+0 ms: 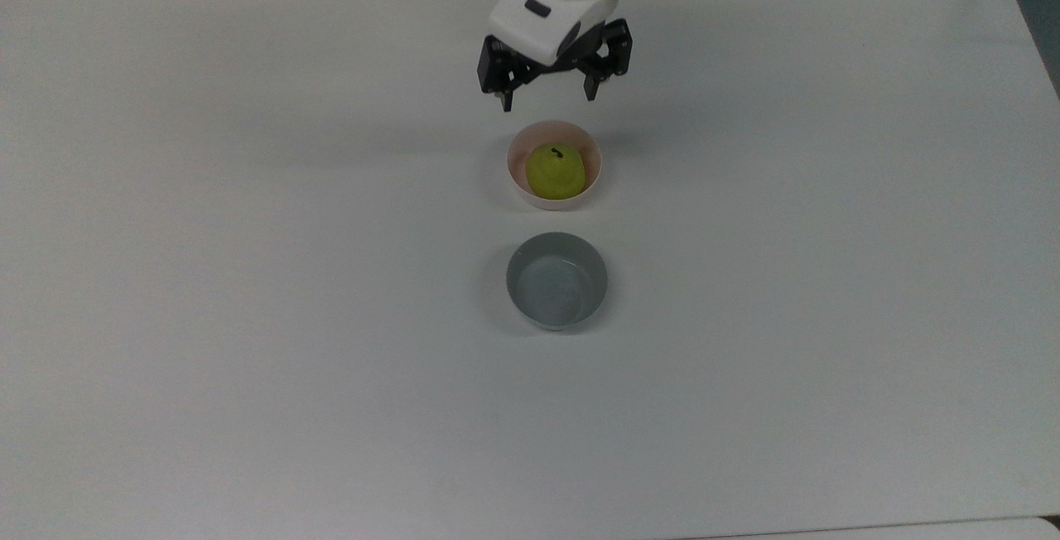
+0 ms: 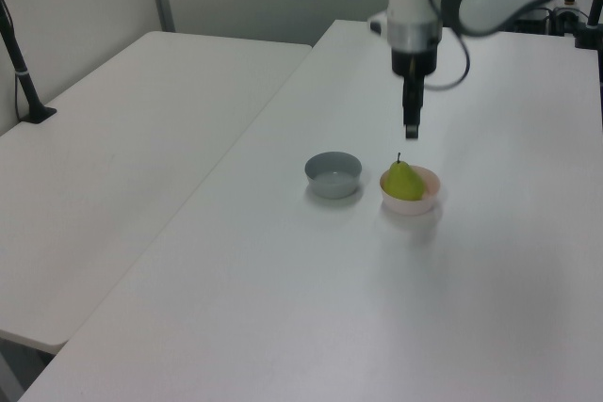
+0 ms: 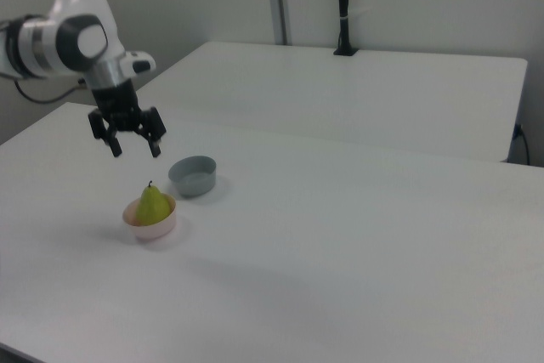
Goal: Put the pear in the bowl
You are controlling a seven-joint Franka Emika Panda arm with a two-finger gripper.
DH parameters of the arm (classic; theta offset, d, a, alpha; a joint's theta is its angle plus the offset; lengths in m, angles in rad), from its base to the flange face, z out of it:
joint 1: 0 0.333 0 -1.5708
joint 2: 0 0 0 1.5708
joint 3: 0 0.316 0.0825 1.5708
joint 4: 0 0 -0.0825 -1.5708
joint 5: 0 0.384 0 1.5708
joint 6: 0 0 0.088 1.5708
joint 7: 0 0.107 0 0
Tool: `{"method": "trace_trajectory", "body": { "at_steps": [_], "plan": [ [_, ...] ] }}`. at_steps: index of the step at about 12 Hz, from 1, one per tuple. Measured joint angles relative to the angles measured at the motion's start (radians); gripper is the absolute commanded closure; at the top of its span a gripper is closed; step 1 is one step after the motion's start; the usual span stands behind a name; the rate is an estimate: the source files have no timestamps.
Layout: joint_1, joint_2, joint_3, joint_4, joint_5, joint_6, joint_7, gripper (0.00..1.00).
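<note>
The yellow-green pear [image 1: 556, 172] [image 2: 402, 181] [image 3: 152, 204] stands upright in the pale pink bowl [image 1: 517, 184] [image 2: 430, 200] [image 3: 150, 229], its dark stem pointing up. My gripper [image 1: 549, 100] [image 2: 411, 131] [image 3: 136, 149] hangs well above the bowl, open, with nothing between its black fingers. In the top view it sits just beyond the bowl's far rim. No part of the gripper touches the pear or the bowl.
A grey bowl [image 1: 556, 279] [image 2: 334, 174] [image 3: 194, 175] of similar size stands beside the pink one. A second white table [image 2: 113, 129] [image 3: 357, 91] adjoins this one, with a black post [image 3: 342, 6] on it.
</note>
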Motion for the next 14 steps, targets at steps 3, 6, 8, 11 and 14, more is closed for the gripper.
{"method": "trace_trajectory", "body": {
  "at_steps": [3,6,8,11,14],
  "plan": [
    [-0.019,-0.064,-0.015,0.144,0.0,-0.221,0.002,0.0],
    [-0.06,-0.076,-0.016,0.212,0.0,-0.285,0.002,0.0],
    [-0.102,-0.074,-0.017,0.211,0.0,-0.285,-0.023,0.0],
    [-0.199,-0.074,-0.02,0.211,0.0,-0.285,-0.097,0.0],
    [-0.269,-0.074,-0.023,0.212,0.0,-0.285,-0.122,0.0]
  ]
}}
